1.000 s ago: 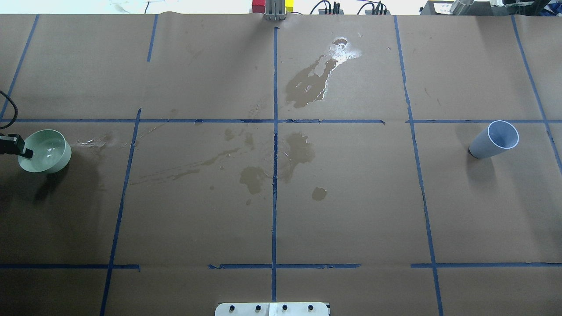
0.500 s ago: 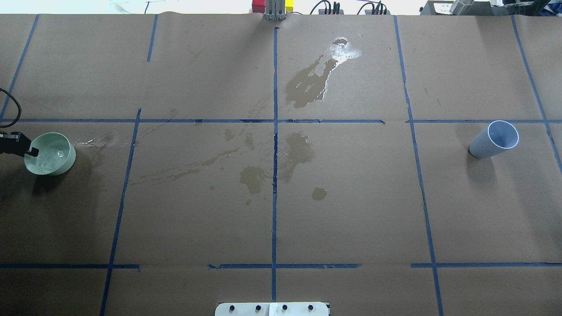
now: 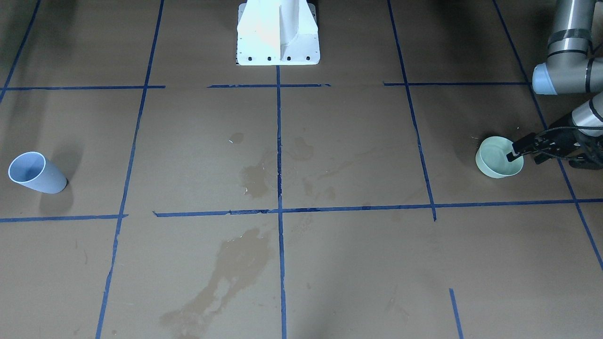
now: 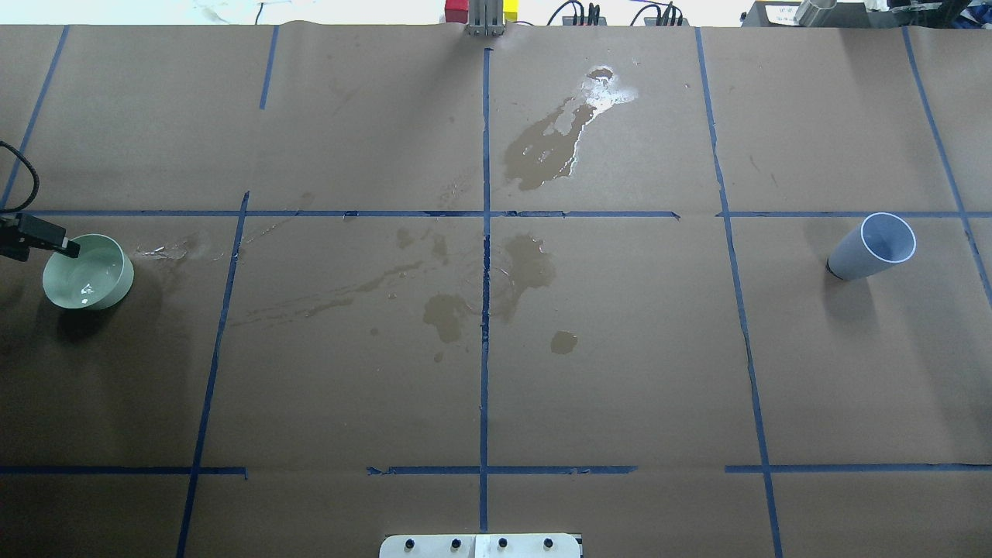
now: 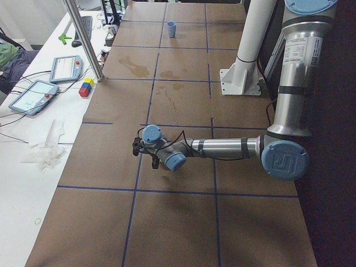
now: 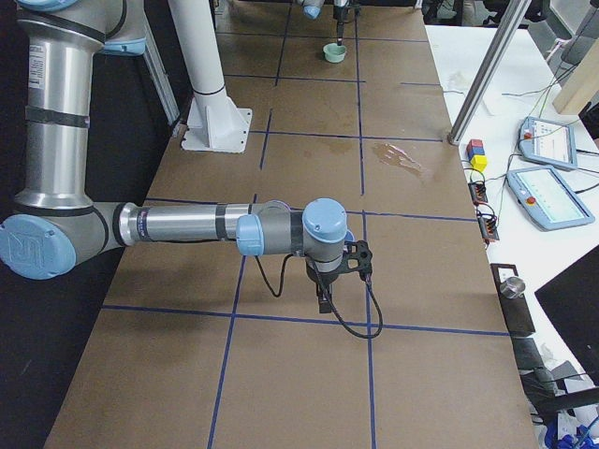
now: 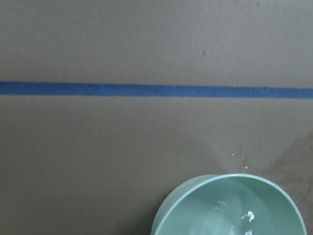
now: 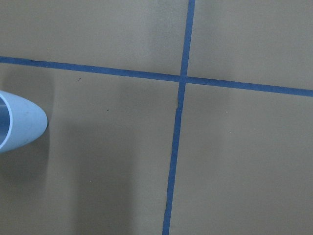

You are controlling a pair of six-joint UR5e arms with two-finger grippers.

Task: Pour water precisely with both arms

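Note:
A pale green bowl (image 4: 87, 273) stands upright on the brown paper at the table's left end. It holds water (image 4: 85, 288), which shows as small glints, also in the left wrist view (image 7: 248, 215). My left gripper (image 3: 525, 155) is open beside and over the bowl's outer rim, with one finger (image 4: 59, 242) at the rim. A light blue cup (image 4: 872, 248) stands at the right end and looks empty. My right gripper (image 6: 323, 297) hangs over the paper near the cup (image 8: 19, 128); it is open.
Glossy spilled water (image 4: 603, 89) and darker brown stains (image 4: 527, 267) mark the middle of the paper. Blue tape lines (image 4: 486, 232) divide the paper into squares. The white pedestal (image 3: 278, 37) stands at the robot's side. A metal post (image 4: 484, 19) and coloured blocks stand at the far edge.
The bowl was held tilted above the paper, then came down a little to the right. The left gripper has let go of its rim; the water has settled.

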